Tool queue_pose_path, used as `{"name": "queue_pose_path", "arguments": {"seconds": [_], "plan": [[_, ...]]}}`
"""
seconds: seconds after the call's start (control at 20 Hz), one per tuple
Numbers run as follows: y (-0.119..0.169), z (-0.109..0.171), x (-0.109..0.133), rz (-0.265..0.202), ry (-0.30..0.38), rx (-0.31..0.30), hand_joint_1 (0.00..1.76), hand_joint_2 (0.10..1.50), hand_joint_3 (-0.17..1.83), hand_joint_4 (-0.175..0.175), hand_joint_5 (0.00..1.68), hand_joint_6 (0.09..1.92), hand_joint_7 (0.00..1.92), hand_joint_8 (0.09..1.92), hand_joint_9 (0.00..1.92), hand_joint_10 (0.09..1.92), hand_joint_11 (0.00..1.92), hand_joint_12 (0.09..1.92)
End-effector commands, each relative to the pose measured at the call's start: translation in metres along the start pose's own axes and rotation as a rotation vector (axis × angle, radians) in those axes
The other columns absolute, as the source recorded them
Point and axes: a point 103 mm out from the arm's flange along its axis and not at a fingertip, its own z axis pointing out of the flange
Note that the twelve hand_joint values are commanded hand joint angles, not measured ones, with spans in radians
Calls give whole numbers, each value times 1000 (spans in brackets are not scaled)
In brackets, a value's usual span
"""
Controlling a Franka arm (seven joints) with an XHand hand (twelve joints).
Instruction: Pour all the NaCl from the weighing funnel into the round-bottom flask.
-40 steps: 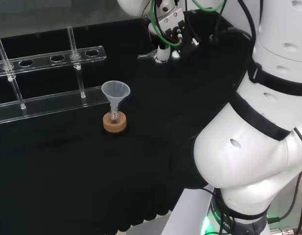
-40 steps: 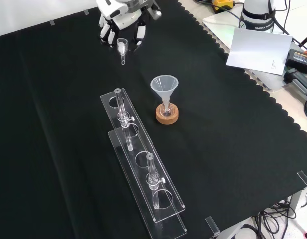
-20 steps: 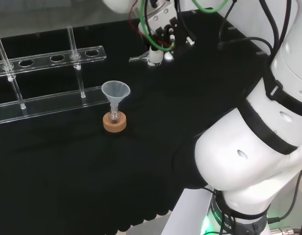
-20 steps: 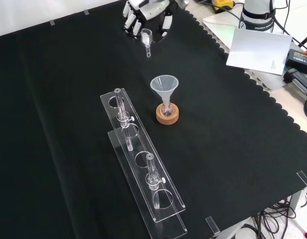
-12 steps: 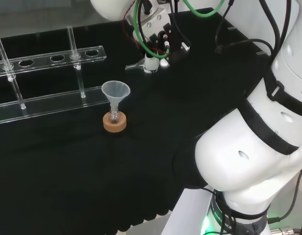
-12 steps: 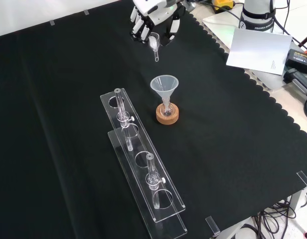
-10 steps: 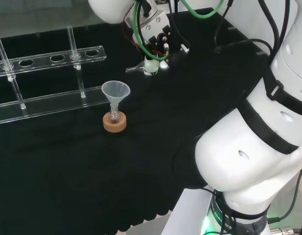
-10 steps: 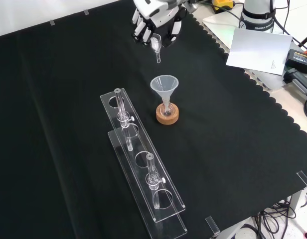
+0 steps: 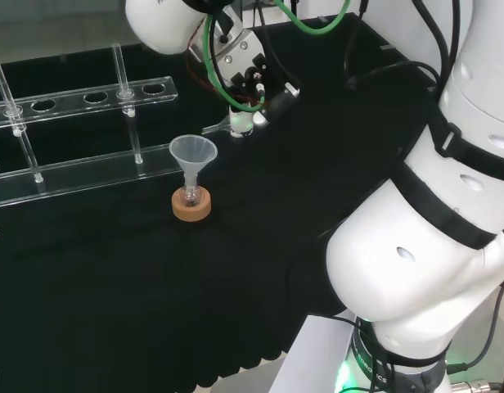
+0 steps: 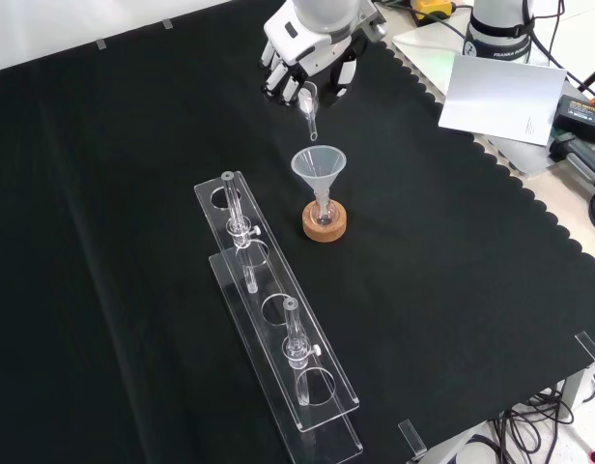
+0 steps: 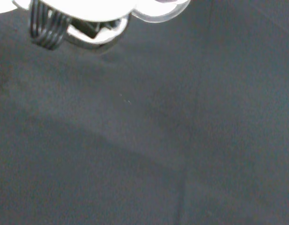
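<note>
On the black cloth (image 10: 452, 290), the largest piece was the clear rack (image 10: 278, 338) with its upright tubes; it took no part in the step. Just beside it in the front view stood the small flask (image 10: 324, 218) on a cork ring (image 10: 325, 223), with a clear plastic funnel (image 10: 319, 166) seated in its neck.

The step in hand was judged to be the approach before pouring. To do it well, the spout of the weighing funnel (image 10: 309, 104) needed to be brought over the middle of the plastic funnel's mouth and kept inside its rim before any tilt was added. The tilt should then be raised slowly, so the salt would run down the spout without spilling onto the cloth. The plastic funnel should not be struck, since it looked able to tip off the flask.

The hand (image 10: 312, 53) hung above the cloth, with the fingers (image 10: 275, 75) curled around the wide end of the weighing funnel. The spout pointed down and away from the fingers toward the plastic funnel. In the front view the tip lay just short of the rim, near it but apart. Whether salt remained in the weighing funnel could not be told.
</note>
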Motion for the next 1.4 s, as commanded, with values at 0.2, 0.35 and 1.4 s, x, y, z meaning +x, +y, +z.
{"name": "queue_pose_path", "arguments": {"seconds": [0.2, 0.35, 1.4], "plan": [[5, -2, 13, 18, -75, 26, 1137, 671, 567, 175, 1358, 479, 694, 657, 1160, 214, 962, 933], [6, -2, 14, 27, -94, 44, 1137, 671, 567, 175, 1357, 480, 693, 657, 1161, 212, 962, 933], [10, -10, 27, 32, -221, 70, 1136, 672, 567, 175, 1351, 492, 678, 658, 1165, 203, 964, 929]]}}
